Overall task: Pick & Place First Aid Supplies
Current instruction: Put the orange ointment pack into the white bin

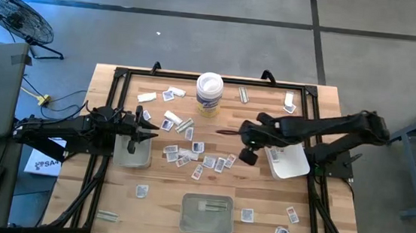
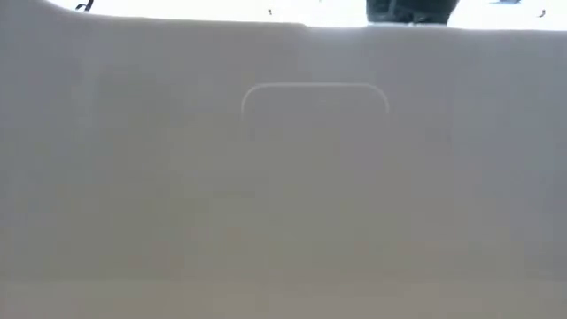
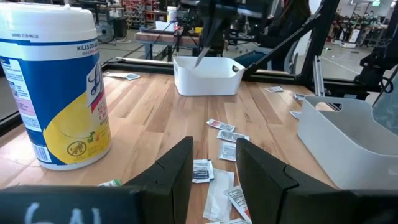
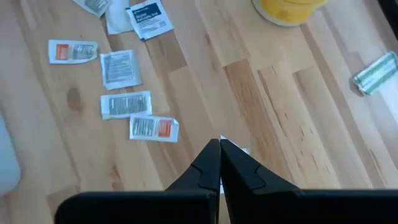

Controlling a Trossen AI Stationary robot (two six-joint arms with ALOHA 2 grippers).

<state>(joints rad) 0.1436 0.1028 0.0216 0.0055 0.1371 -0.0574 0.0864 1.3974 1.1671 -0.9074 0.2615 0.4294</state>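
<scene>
First aid packets (image 1: 197, 159) lie scattered flat on the wooden table, most of them in a cluster at its middle (image 4: 126, 104) (image 3: 226, 133). My left gripper (image 1: 149, 126) (image 3: 214, 168) is open and hovers well above the table at the left of the cluster, beside a grey tray (image 1: 133, 152). My right gripper (image 1: 228, 132) (image 4: 221, 146) is shut on a pale packet and hangs above the table right of the cluster, between the tub (image 1: 208, 94) and the white tray (image 1: 288, 161). My right gripper pinches a small pale packet (image 4: 222, 139) between its two fingertips; only a white sliver shows past them. In the right wrist view the packet (image 3: 200, 57) hangs as a thin strip below the fingers, lifted clear of the table.
The white tub with a yellow label (image 3: 53, 87) stands at the far middle. A third tray (image 1: 207, 213) sits at the near edge, and its pale wall (image 2: 310, 177) fills the low view. Loose packets lie along the far edge (image 1: 172, 94) and near right corner (image 1: 282, 232).
</scene>
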